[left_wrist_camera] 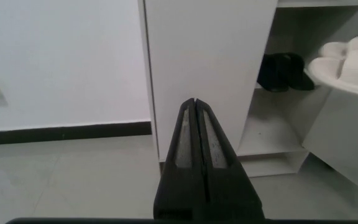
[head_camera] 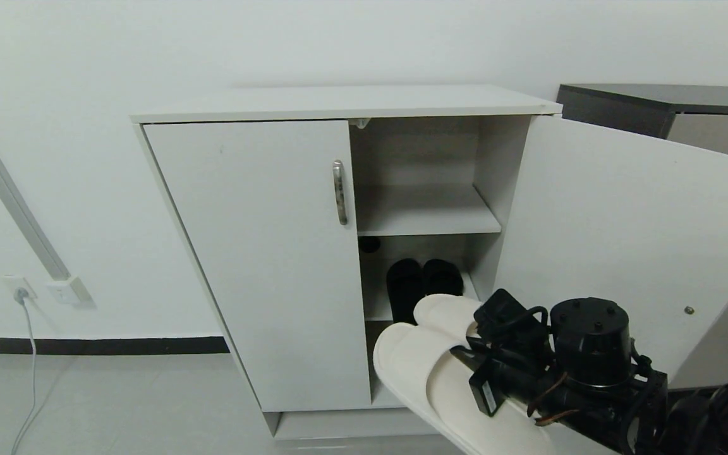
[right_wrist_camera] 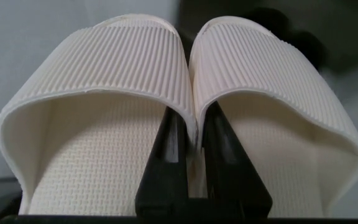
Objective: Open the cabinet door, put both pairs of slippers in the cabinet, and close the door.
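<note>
The cabinet (head_camera: 339, 104) stands against the far wall; its left door (head_camera: 256, 253) is closed and its right door (head_camera: 623, 240) is swung wide open to the right. Inside, the upper shelf (head_camera: 427, 212) is bare, and the black slippers (head_camera: 424, 284) sit side by side on a lower shelf, toward the back. The right jaws are clamped on the white slippers (head_camera: 427, 366), pinching the two inner edges together so the pair lies side by side, toes toward the cabinet. The pair hangs in the air just before the open right half. The left jaws are pressed together, holding nothing, well above the floor (left_wrist_camera: 61, 174) and facing the closed left door
</note>
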Motion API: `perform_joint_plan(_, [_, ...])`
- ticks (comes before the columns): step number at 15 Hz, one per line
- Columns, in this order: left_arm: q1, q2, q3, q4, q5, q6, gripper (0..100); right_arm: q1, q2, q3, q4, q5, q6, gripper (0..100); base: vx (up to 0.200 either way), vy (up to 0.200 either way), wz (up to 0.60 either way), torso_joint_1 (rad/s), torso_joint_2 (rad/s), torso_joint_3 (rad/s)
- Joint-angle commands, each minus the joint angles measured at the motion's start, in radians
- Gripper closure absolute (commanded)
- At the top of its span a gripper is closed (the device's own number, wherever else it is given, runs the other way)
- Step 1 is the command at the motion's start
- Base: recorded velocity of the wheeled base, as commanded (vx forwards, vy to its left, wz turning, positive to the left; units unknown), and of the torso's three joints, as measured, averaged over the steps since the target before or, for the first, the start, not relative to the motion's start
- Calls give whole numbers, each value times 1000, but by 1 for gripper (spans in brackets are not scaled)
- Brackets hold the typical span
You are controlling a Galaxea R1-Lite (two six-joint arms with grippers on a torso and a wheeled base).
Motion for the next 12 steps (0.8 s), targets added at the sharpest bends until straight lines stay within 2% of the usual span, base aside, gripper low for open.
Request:
perform_joint_plan(1, [-1,1,0,0,0,0,100,25,45,-50,2,-90,10,100,0,0,0,0,0,0])
perform_joint_plan(2, [-1,1,0,0,0,0,100,73,100,-122,5,-251,88,100,0,0,0,0,0,0])
perform_joint_plan(4, [-1,1,0,0,0,0,100,125,203,-247,21,-452,237,100,0,0,0,0,0,0])
perform_joint_plan(6, [-1,1,0,0,0,0,100,133,260,-296,51,-538,268,100,0,0,0,0,0,0])
perform_joint_plan(7, [-1,1,0,0,0,1,100,147,269,-310,81,-547,303,100,0,0,0,0,0,0])
perform_joint_plan(10, [-1,1,0,0,0,1,100,159,272,-449,314,-653,443,100,0,0,0,0,0,0])
perform_joint_plan(12, [-1,1,0,0,0,1,100,159,266,-507,363,-679,444,100,0,0,0,0,0,0])
